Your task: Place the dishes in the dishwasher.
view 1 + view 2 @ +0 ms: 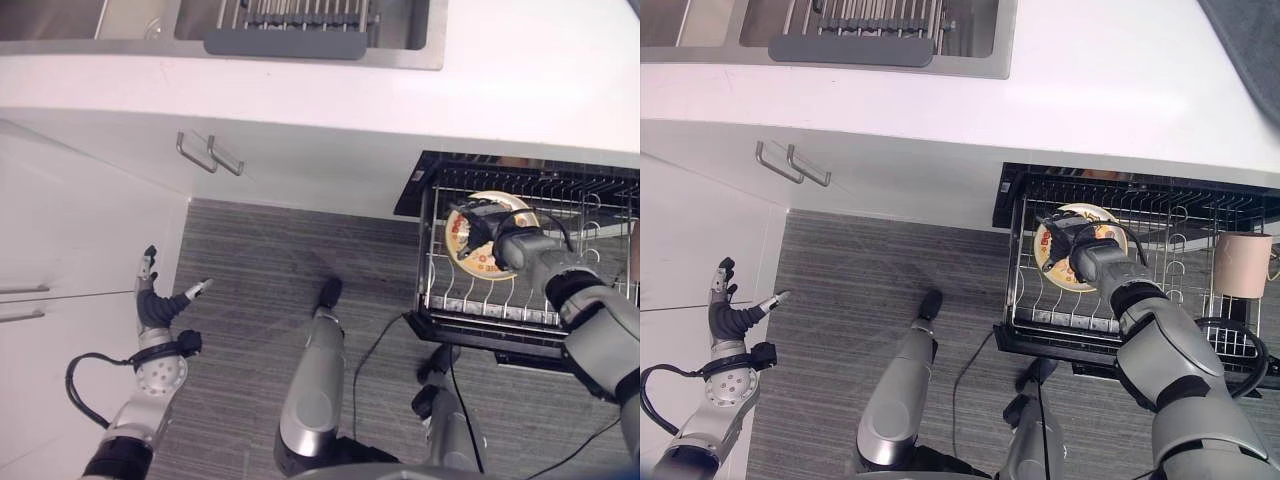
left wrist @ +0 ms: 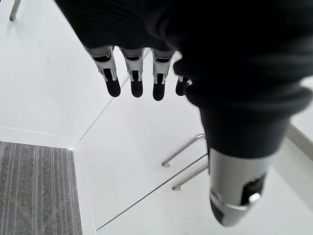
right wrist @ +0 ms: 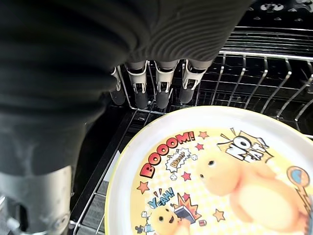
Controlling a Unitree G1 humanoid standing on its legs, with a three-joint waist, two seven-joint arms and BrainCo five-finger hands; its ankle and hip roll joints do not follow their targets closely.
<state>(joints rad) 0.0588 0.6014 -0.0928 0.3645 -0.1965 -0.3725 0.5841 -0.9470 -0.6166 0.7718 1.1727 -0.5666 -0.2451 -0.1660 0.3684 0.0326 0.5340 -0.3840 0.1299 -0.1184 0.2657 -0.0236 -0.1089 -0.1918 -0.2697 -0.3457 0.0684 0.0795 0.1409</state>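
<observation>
Yellow cartoon plate (image 3: 215,171) lying tilted in dishwasher rack (image 1: 1040,310), just beyond straight-fingered right hand (image 1: 1072,243); left hand (image 1: 152,305) spread, idle.

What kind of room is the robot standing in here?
Most likely a home kitchen: a steel sink set in a white counter, white cabinets below, and a pulled-out dishwasher rack holding a plate.

A plate (image 1: 1072,246) lies in the dishwasher rack's (image 1: 1120,318) left part; a cup (image 1: 1242,265) sits at its right edge.

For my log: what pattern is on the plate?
Yellow cartoon print, white rim on the plate; clearest in the right wrist view.
</observation>
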